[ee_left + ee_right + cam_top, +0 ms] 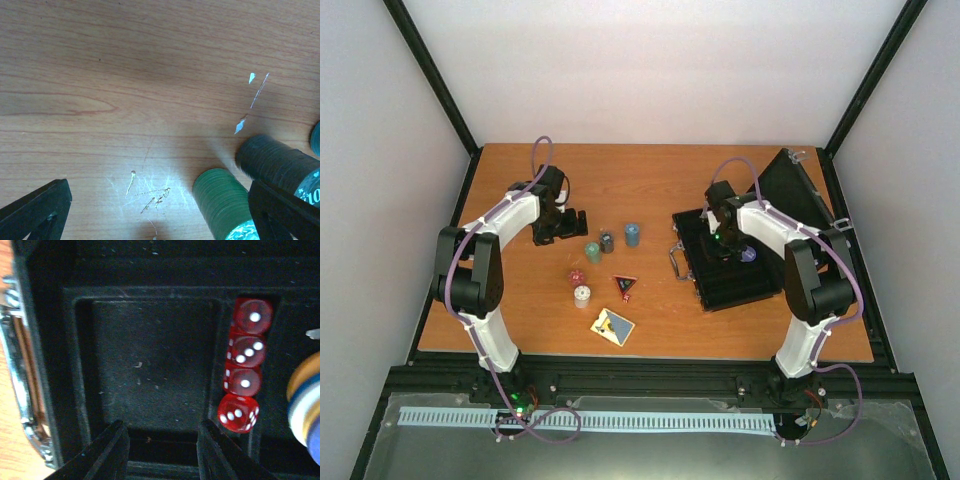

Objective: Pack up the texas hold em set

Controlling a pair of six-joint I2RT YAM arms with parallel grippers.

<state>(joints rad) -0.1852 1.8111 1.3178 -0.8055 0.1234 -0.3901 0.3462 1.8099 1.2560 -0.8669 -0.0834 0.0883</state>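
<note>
Wood table (650, 180) is shared by the 2 arms. At its right the black briefcase (740, 285) is laid open, lid raised (handle toward the table's centre). The left gripper (160, 195) is spread wide just above bare wood, with nothing grasped. The right gripper (162, 432) is held over an empty compartment of the case, jaws parted and nothing between them. A card deck (613, 327) is left out near the front edge. A green chip stack (222, 202) and a dark chip stack (275, 160) are seen beside one left finger. A purple disc (750, 255) is lodged in the case, and 4 red dice (245, 365) are lined up in a narrow slot.
</note>
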